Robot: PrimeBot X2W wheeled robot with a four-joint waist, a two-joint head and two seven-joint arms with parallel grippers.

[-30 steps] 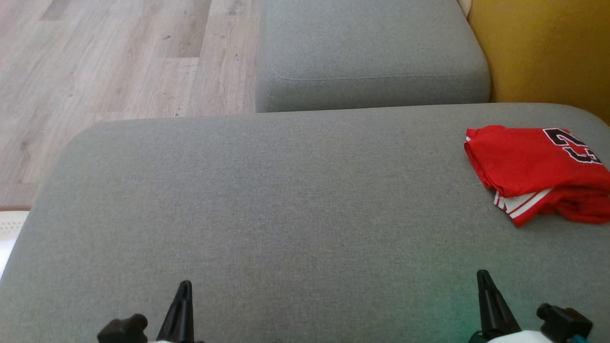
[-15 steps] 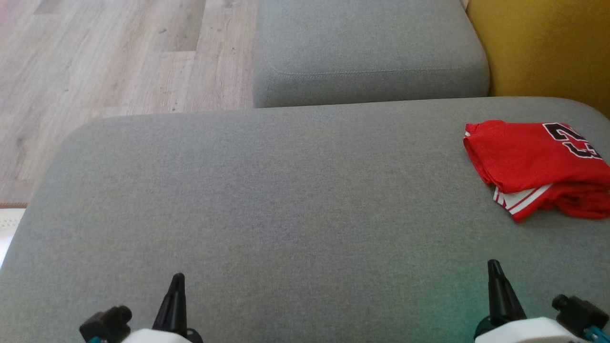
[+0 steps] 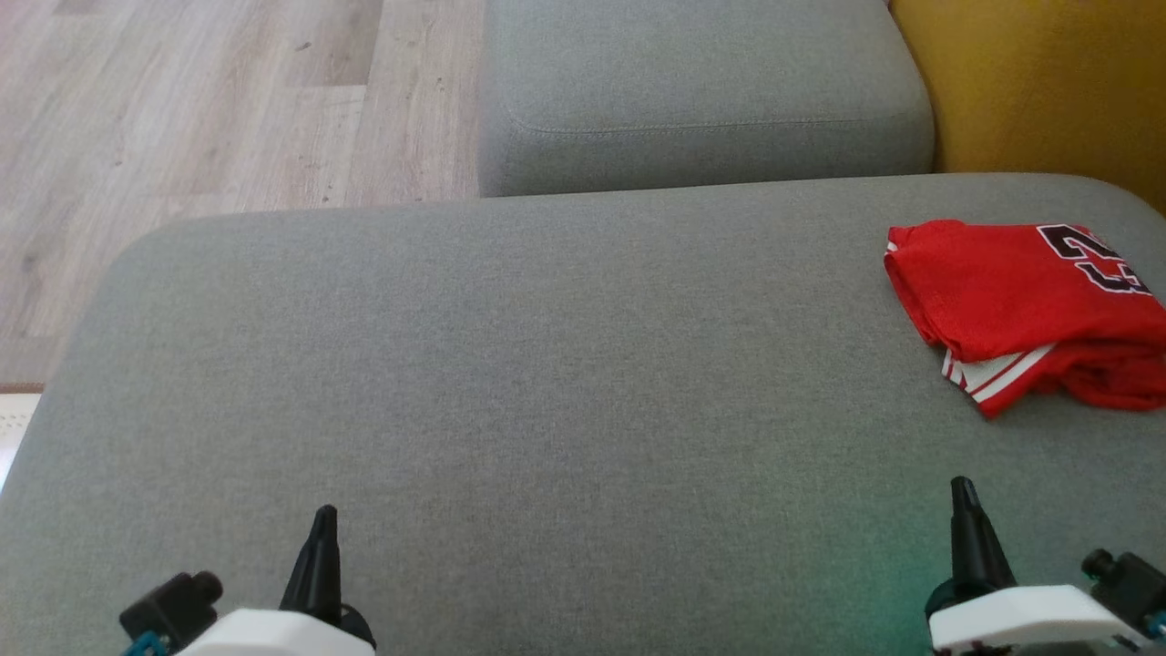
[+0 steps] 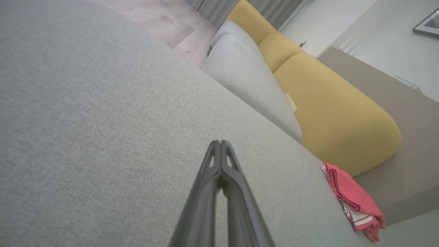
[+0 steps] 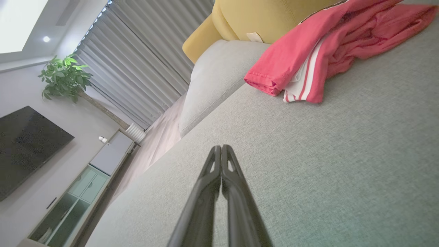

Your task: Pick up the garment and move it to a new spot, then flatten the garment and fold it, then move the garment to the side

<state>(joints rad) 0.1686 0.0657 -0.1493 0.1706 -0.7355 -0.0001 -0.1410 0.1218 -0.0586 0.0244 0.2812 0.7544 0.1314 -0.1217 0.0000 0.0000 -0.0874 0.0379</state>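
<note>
Seeing red garment (image 3: 1020, 301) in a rough fold at the far right of the big grey cushion (image 3: 547, 410), part of it cut off by the frame edge. Shows a white-striped hem poking out on the near side and a dark print on top, the number 23. Lies flat on the fabric, well apart from both grippers.

Reading right gripper (image 3: 961, 487) as closed: fingers pressed tip to tip, gripping nothing, held above bare cushion nearer than the garment. Confirmed in right wrist view (image 5: 221, 146), garment (image 5: 308, 51) up ahead. Same for left gripper (image 3: 323, 515): closed, empty, over bare cushion at lower left; tips together in left wrist view (image 4: 221, 142).

Beyond that: second grey cushion (image 3: 701, 91), yellow backrest (image 3: 1048, 82) at right, wood floor (image 3: 182, 109) at left.
</note>
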